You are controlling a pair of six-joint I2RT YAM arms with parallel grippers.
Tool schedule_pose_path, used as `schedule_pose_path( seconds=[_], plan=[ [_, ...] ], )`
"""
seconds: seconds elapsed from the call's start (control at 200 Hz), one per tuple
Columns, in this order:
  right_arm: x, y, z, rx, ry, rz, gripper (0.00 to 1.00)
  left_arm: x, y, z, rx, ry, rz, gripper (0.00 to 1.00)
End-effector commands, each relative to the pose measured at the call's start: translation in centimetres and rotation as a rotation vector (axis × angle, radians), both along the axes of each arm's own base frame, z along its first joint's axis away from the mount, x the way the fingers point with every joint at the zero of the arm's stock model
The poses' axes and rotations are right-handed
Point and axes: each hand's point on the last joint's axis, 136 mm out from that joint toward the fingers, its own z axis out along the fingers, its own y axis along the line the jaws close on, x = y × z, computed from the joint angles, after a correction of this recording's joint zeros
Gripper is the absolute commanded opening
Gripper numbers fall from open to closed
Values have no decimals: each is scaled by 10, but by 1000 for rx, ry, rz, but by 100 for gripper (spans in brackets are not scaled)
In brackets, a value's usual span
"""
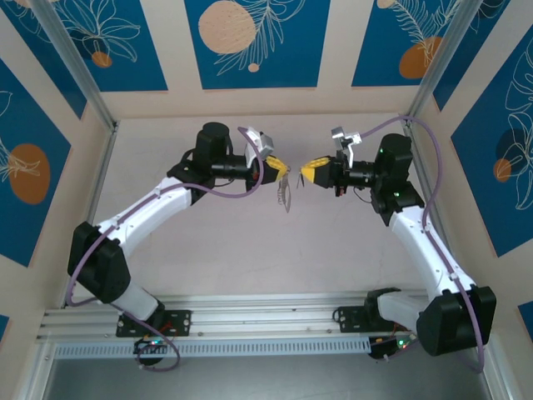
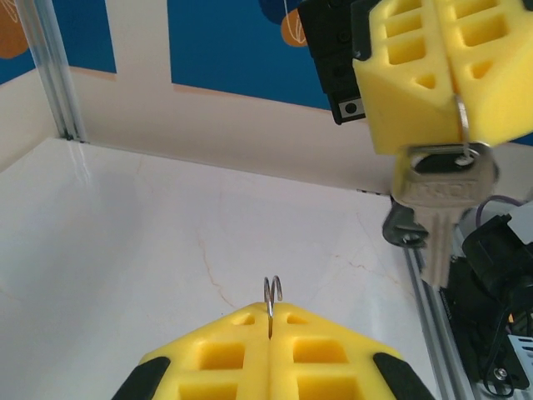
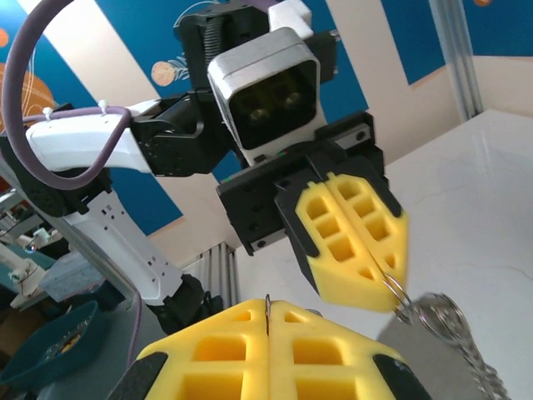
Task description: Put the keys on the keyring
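Left arm: elbow swung out to its left, forearm coming in toward centre, wrist level. Left end effector (image 1: 285, 172) pointed right, raised above the surface (image 1: 250, 258).
Right arm mirrored that, with the right end effector (image 1: 303, 174) pointing left. The two tips faced each other nose to nose, close but apart.

Left end effector: pads together, clamped on the keyring (image 1: 286, 196). From the left wrist, two turns of its wire (image 2: 272, 293) stood edge-on out of the pad seam, at the very tip. From the right wrist, a larger ring and a chain-like tail (image 3: 437, 317) hung off the same tip. The tail trailed downward, so the long axis ran top to bottom, directly under the left tip.

Right end effector: pads together, holding the key (image 2: 440, 196) by a thin wire loop (image 2: 460, 117) through its head. The loop was pinched in the seam. The key dangled just under the right tip, head up against the pads and blade pointing down. Its long axis was near vertical, with the flat face toward the left wrist camera.

Key and keyring were near each other, not touching.
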Motion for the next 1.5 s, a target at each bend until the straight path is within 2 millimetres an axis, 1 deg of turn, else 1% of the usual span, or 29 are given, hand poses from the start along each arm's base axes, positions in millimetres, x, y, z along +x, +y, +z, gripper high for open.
schedule_pose_path(
  seconds=[0.0, 0.15, 0.345, 0.605, 0.765, 1.17, 1.495],
  plan=[
    [4, 6, -4, -25, 0, 12, 0, -20, 1, 31, -39, -106, -69, 0],
    [9, 12, -10, -50, 6, 12, 0, -21, 1, 28, -19, -125, -67, 0],
    [15, 14, -19, -90, -2, -29, 0, -21, 0, 26, 12, -138, -69, 0],
    [21, 17, -23, -117, -5, -51, 0, -21, -3, 23, 39, -141, -79, 0],
    [25, 16, -21, -119, -17, -73, 0, -21, -5, 22, 54, -146, -89, 0],
    [24, 23, -21, -124, -15, -53, 0, -21, -9, 21, 63, -145, -101, 0],
    [27, 24, -32, -187, -1, -97, 0, -20, -10, 23, 67, -155, -102, 0]
  ],
)
